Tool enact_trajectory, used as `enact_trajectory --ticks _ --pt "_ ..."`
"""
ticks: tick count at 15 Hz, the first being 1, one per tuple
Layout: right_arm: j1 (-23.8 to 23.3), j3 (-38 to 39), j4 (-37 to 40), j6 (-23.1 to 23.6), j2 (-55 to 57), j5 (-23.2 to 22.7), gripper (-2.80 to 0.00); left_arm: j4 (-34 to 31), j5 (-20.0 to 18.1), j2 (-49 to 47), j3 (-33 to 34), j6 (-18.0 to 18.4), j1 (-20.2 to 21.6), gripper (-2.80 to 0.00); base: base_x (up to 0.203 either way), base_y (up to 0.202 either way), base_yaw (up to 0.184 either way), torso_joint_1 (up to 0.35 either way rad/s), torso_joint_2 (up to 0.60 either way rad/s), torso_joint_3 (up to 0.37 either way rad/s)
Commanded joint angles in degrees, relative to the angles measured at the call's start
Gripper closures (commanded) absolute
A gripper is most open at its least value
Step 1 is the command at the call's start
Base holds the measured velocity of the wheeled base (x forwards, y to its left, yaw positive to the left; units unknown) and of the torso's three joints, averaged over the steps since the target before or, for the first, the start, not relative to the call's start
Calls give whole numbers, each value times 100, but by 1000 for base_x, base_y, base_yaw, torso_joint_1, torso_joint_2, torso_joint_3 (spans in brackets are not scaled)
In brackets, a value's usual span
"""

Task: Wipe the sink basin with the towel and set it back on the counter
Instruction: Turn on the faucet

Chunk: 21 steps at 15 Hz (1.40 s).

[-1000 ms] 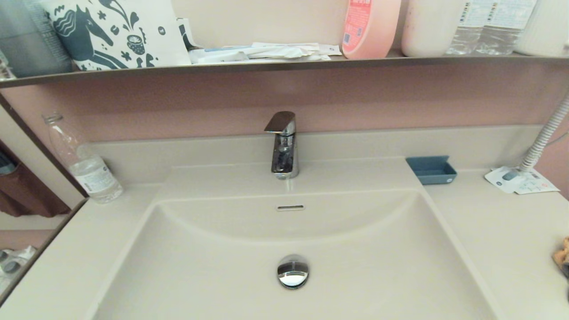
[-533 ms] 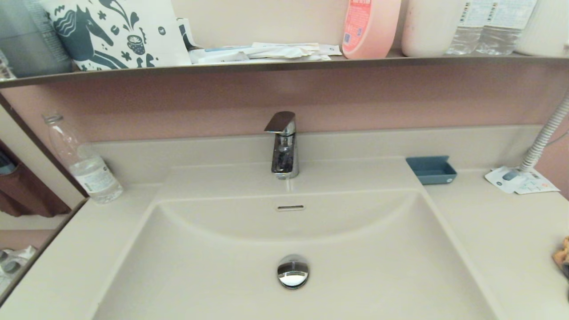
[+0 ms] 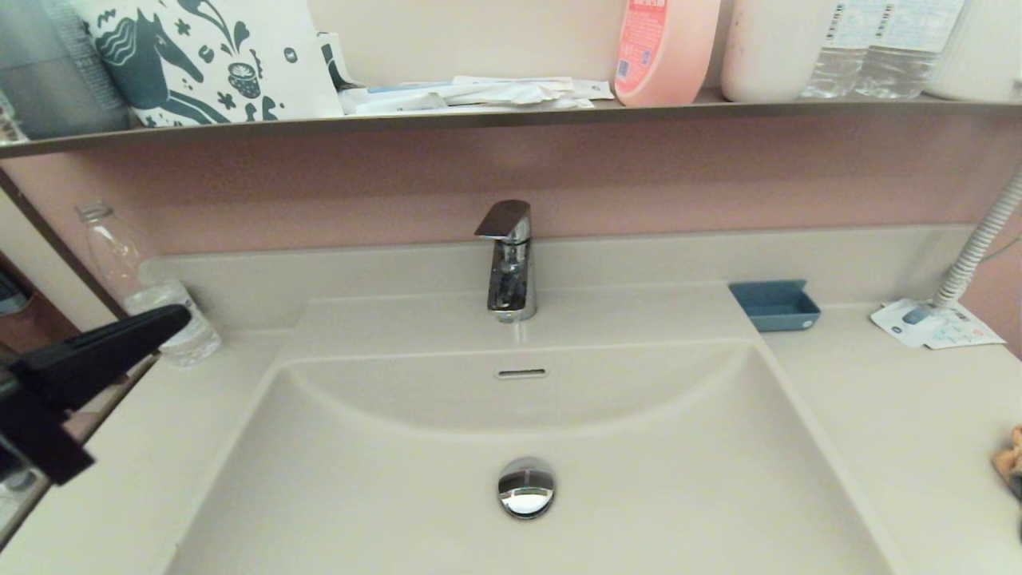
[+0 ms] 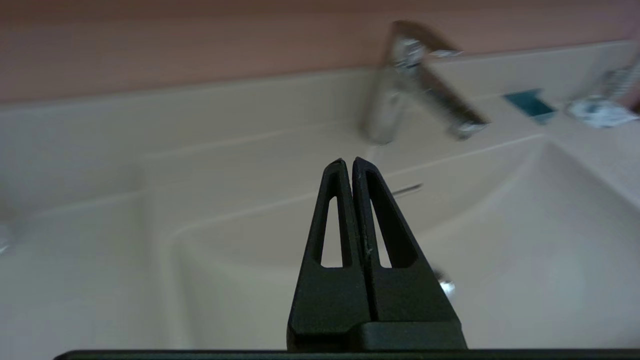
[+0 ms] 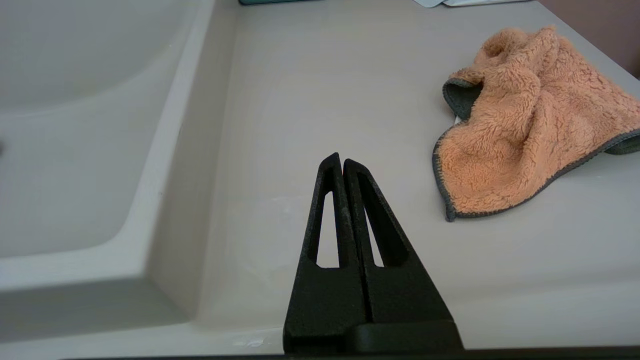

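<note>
The beige sink basin (image 3: 383, 487) fills the middle of the head view, with its slot overflow (image 3: 520, 373) and chrome drain plug (image 3: 526, 487). The tan-brown fuzzy towel (image 5: 530, 125) lies crumpled on the counter (image 5: 350, 90) to the right of the basin; in the head view only its edge (image 3: 1010, 455) peeks in at the far right. My left gripper (image 3: 180, 317) is shut and empty, raised over the counter's left side and pointing toward the basin. My right gripper (image 5: 342, 161) is shut and empty, low over the right counter, apart from the towel.
A chrome faucet (image 3: 509, 259) stands behind the basin. A clear bottle (image 3: 148, 291) stands on the left counter just behind my left gripper. A blue soap dish (image 3: 774, 305), paper packets (image 3: 934, 323) and a corrugated hose (image 3: 978, 243) sit at the back right. A shelf (image 3: 511, 118) carries bottles above.
My left gripper has come into the head view from the left edge, rising over the left counter in front of the bottle. The towel has stayed in place.
</note>
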<state>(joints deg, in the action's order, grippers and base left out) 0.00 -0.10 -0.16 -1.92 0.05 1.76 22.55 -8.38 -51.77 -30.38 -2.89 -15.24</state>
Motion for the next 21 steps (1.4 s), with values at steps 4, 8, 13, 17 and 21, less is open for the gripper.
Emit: enact_trajectory --ticks 4,8,13,17,21 --pt "0 1 -2 -2 4 0 0 1143 1321 -2387 -718 29 -1845 0 0 0 0 0 0 0" --pt "0 1 -2 -2 4 0 0 1743 1679 -3573 -1532 139 -2516 0 0 0 0 0 0 0" --pt "0 1 -2 -2 4 0 0 1788 1848 -4298 -2040 296 -2553 0 0 0 0 0 0 0" --pt "0 1 -2 -2 4 0 0 1795 1831 -4516 -2232 297 -2423 0 0 0 0 0 0 0" --pt "0 1 -2 -2 4 0 0 1766 1838 -4620 -2880 352 -2432 0 0 0 0 0 0 0"
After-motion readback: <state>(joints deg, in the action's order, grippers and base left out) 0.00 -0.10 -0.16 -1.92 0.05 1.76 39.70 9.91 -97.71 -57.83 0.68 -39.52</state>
